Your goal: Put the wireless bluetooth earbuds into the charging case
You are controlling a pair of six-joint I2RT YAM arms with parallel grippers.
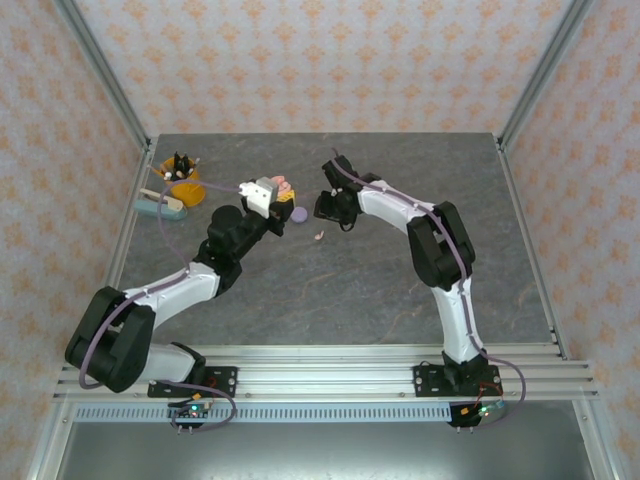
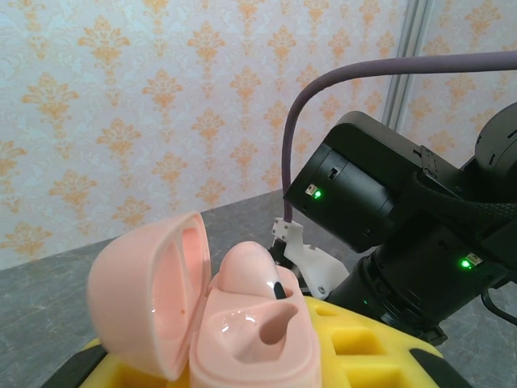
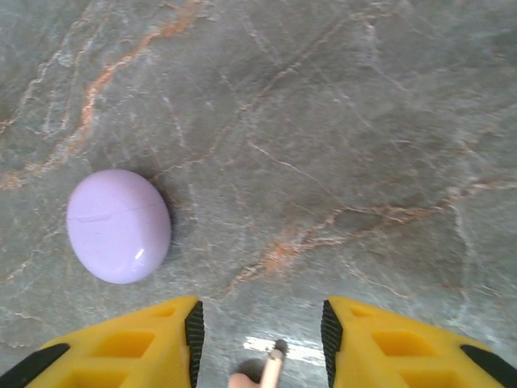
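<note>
My left gripper (image 1: 270, 192) is shut on an open salmon-pink charging case (image 2: 242, 323), raised off the table with its lid (image 2: 149, 291) swung back. One pink earbud (image 2: 252, 271) sits in the case's far socket, while the near socket (image 2: 279, 323) is hollow. Another pink earbud (image 3: 271, 373) lies on the table between the yellow fingers (image 3: 153, 343) of my right gripper (image 3: 260, 333), which is open just above it. That earbud (image 1: 320, 236) shows as a pale speck in the top view, below the right gripper (image 1: 327, 208). A closed lilac case (image 3: 119, 225) rests to the left.
The lilac case (image 1: 298, 212) lies between the two grippers. Orange and pale teal items (image 1: 175, 190) are grouped at the back left of the grey marbled table (image 1: 400, 290). The right arm's black wrist (image 2: 404, 226) hangs to the right of the pink case. Metal posts frame the table.
</note>
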